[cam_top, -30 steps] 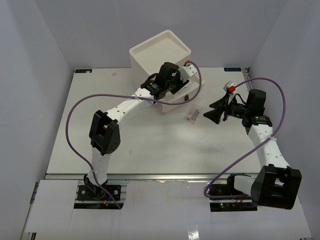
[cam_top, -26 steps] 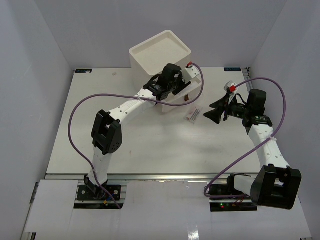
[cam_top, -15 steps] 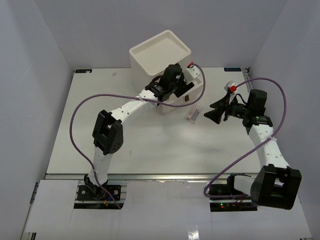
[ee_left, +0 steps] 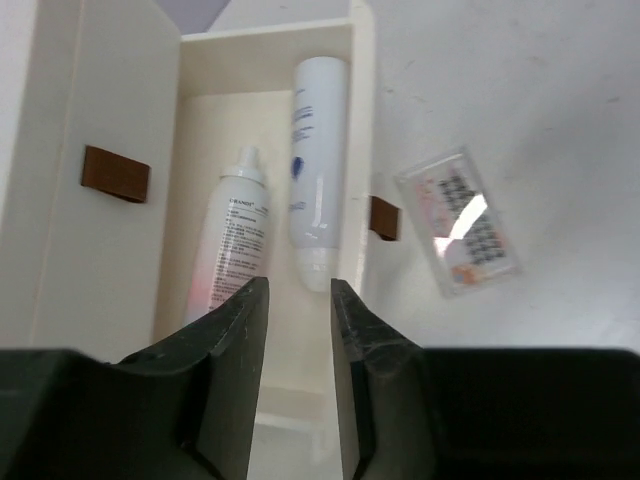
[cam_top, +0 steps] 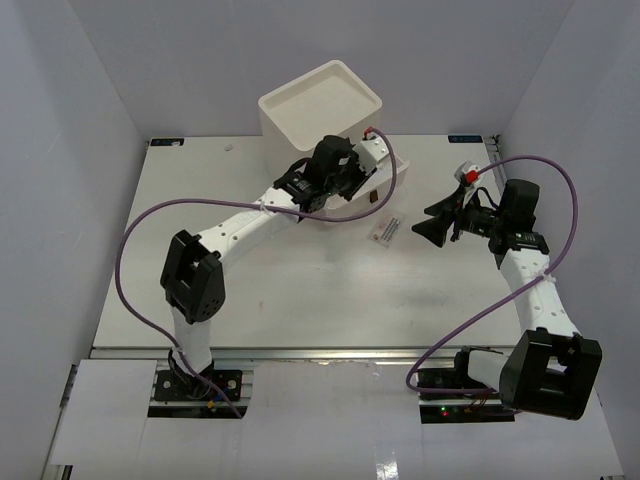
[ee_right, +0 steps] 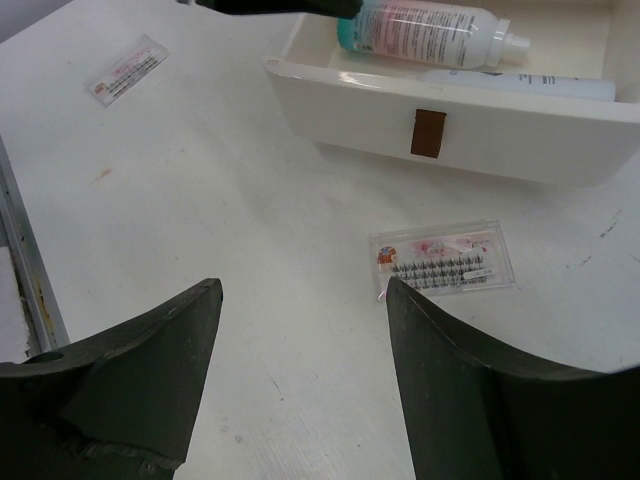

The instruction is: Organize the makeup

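Note:
The bottom drawer (ee_left: 362, 120) of the white box (cam_top: 320, 100) is pulled out. In it lie a white tube (ee_left: 318, 200) and a pink bottle (ee_left: 232, 250) with a teal base (ee_right: 352, 28). My left gripper (ee_left: 298, 300) hovers over the drawer's front end, jaws a narrow gap apart with nothing between them. A flat clear packet (ee_right: 445, 262) with red print lies on the table in front of the drawer. My right gripper (ee_right: 300, 300) hangs wide open and empty just short of it. A second packet (ee_right: 127, 70) lies farther off. The sponges are out of view.
Dark red handles mark the open drawer's front (ee_right: 428, 132) and a shut drawer (ee_left: 115, 173) beside it. The right gripper (cam_top: 432, 221) sits right of the packet (cam_top: 385, 229). The left arm (cam_top: 250, 215) reaches diagonally across the table.
The left gripper pushed towards the drawer, then drew back a little, and its elbow swung left. The right arm has hardly moved.

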Robot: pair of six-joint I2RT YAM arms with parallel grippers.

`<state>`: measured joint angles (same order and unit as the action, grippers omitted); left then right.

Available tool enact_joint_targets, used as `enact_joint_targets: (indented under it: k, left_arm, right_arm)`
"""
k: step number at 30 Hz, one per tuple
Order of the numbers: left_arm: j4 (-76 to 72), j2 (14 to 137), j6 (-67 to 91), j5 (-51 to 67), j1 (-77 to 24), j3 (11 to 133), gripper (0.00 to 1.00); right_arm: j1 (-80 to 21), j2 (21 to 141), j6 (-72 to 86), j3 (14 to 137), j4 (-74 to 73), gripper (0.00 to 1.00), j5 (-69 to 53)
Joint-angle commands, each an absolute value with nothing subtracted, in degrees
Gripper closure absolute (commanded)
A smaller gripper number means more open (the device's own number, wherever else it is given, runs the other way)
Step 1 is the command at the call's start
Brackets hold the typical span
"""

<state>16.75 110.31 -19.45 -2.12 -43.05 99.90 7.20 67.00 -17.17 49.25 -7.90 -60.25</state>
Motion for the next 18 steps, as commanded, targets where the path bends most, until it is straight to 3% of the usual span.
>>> enact_joint_targets:
  k: [1, 4, 8, 18]
  left_arm:
    - [16.4, 101.3, -8.9, 9.7, -43.3, 95.7, 0.71]
    - [16.2, 98.9, -3.7, 17.9, -43.7, 91.3, 0.81]
    - [16.1, 100.5, -2.0, 19.1, -45.9, 88.9, 0.81]
    - [14.7, 112.1, -5.0, 0.4, -48.8, 93.0, 0.74]
  right_arm:
    - [8.4, 66.3, -17.9, 48.8, -6.8, 0.27, -61.7]
    - [9.1, 66.3, -18.0, 48.7, -6.7, 0.27, -61.1]
    - [9.6, 66.4, -18.0, 48.6, -6.6, 0.28, -60.3]
    - [11.4, 67.1, -17.6, 48.2, -6.0, 0.28, -60.0]
